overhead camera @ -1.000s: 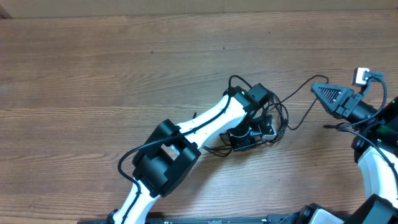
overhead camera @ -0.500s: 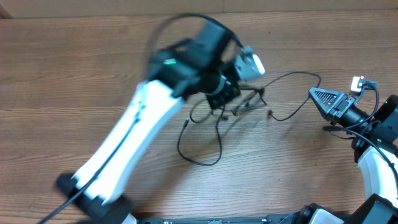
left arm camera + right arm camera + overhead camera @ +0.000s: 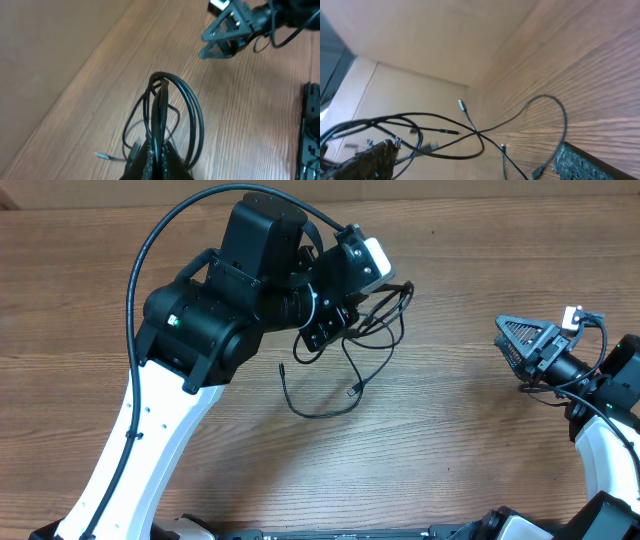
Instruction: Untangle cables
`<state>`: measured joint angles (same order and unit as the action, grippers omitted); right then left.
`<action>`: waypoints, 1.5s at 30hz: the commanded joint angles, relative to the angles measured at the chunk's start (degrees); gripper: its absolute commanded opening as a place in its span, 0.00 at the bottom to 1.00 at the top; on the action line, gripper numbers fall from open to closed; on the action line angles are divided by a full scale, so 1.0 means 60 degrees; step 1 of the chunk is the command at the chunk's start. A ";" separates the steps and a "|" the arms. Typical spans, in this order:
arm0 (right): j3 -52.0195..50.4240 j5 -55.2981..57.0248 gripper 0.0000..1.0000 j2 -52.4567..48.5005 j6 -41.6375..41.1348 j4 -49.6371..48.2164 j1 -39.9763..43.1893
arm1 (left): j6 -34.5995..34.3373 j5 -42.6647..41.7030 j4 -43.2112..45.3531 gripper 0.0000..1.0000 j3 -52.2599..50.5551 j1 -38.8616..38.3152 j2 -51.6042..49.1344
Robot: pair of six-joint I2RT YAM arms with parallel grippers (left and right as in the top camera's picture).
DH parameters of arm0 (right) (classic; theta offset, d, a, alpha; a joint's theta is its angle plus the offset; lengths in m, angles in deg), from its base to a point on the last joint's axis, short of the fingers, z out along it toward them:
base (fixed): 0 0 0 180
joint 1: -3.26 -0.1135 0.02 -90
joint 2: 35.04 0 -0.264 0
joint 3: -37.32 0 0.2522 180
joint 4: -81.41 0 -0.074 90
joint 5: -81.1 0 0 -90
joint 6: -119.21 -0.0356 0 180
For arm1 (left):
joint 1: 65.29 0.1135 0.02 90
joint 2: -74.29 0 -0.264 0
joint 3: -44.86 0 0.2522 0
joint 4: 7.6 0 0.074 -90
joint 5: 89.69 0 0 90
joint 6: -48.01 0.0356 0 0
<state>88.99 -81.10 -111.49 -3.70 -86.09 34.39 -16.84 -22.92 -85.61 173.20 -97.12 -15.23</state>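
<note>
Now that our right gripper has sprung wide and let go, the left gripper, clamped shut, has hoisted the black cables above the table. They seem still looped, so untangling remains.

From above, the left arm hides part of the cables — the spot where they are held can't be seen. In the left wrist view, the left gripper is cut off at the bottom edge, and the right gripper is blurry — its top is cut off too. The plug ends can be made out in the wrist views.
</note>
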 commanded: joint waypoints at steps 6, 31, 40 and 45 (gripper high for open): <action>0.0058 -0.0925 1.00 0.0029 -0.3082 -0.0353 0.0018 | -0.0164 -0.1071 0.0539 0.04 0.0124 -0.0007 0.0062; 0.0058 -0.1162 0.57 0.0029 -0.8142 -0.3198 -0.2623 | -0.0594 -0.3384 0.0200 0.04 0.0106 -0.0113 -0.1151; 0.0058 -0.1217 0.54 0.0029 -0.8229 -0.3217 -0.2809 | -0.0586 -0.3377 0.0310 0.04 0.0106 -0.0769 -0.1778; 0.0058 -0.1147 0.41 0.0029 -0.8225 -0.3220 -0.2874 | -0.0586 -0.3311 0.0415 0.04 0.0106 -0.0882 -0.1843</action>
<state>88.92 -87.99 -111.49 -52.94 -104.93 17.69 -19.60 -41.34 -83.79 173.20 -102.06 -25.98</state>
